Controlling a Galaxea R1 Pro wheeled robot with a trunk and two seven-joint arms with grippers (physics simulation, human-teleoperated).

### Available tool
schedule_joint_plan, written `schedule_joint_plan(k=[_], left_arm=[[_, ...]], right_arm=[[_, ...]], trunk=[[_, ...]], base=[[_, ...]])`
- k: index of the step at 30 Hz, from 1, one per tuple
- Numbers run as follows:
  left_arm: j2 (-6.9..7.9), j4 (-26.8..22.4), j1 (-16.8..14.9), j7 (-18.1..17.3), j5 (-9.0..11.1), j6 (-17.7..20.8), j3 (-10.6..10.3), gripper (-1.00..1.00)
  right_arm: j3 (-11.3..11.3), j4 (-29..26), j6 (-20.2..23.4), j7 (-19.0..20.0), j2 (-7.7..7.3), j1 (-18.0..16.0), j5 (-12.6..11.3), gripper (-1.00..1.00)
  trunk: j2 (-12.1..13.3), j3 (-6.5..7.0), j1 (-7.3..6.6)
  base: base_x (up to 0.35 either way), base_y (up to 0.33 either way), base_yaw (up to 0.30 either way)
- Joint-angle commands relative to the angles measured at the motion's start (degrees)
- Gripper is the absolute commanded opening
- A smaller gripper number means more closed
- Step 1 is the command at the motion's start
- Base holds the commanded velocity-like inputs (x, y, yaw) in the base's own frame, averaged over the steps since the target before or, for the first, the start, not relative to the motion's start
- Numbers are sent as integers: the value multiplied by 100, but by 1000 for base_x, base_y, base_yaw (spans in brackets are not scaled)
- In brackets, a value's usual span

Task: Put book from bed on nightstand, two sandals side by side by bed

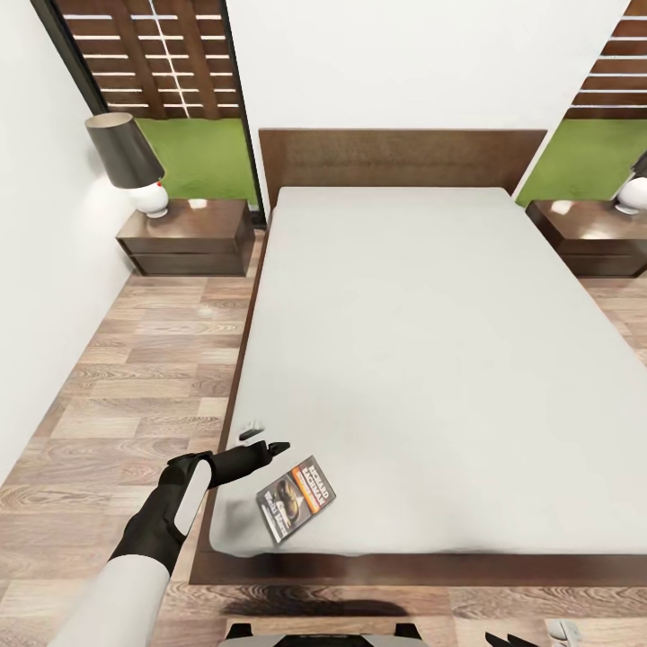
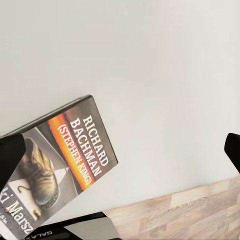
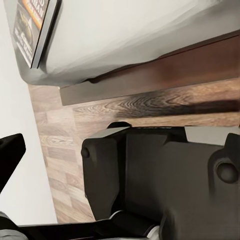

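Note:
The book [image 1: 295, 499] lies flat on the grey mattress of the bed [image 1: 413, 341], close to its near left corner. Its dark cover with the orange band faces up in the left wrist view [image 2: 60, 165]. My left gripper [image 1: 268, 440] hovers over the mattress edge just left of and beyond the book, open, with nothing between its fingers [image 2: 10, 160]. My right gripper [image 1: 508, 640] hangs low at the foot of the bed, open and empty. The right wrist view catches the book's corner [image 3: 32, 25]. A nightstand [image 1: 184, 235] stands left of the headboard, another [image 1: 589, 235] right. The sandals are out of view.
Each nightstand carries a lamp [image 1: 135, 162], which takes up part of its top. A white wall runs close along the left. Wood-plank floor [image 1: 135, 377] lies between the wall and the bed. My own base [image 3: 165, 185] stands just short of the bed's foot.

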Motion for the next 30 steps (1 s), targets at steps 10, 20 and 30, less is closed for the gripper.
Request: schedule_joint_plan(k=[10, 20, 30], left_arm=[[-7, -3, -3, -18, 10, 43, 25, 100], [-7, -3, -3, -23, 17, 45, 25, 100], [-7, -3, -3, -26, 17, 52, 25, 100]], right_arm=[[-23, 3, 11, 22, 0, -1, 14, 100], [-23, 3, 11, 22, 0, -3, 14, 100], [-23, 3, 11, 22, 0, -1, 14, 100]], trunk=[[-410, -186, 222], [-811, -366, 442], [-1212, -545, 661]], base=[[0, 0, 0], [0, 0, 0], [0, 0, 0]])
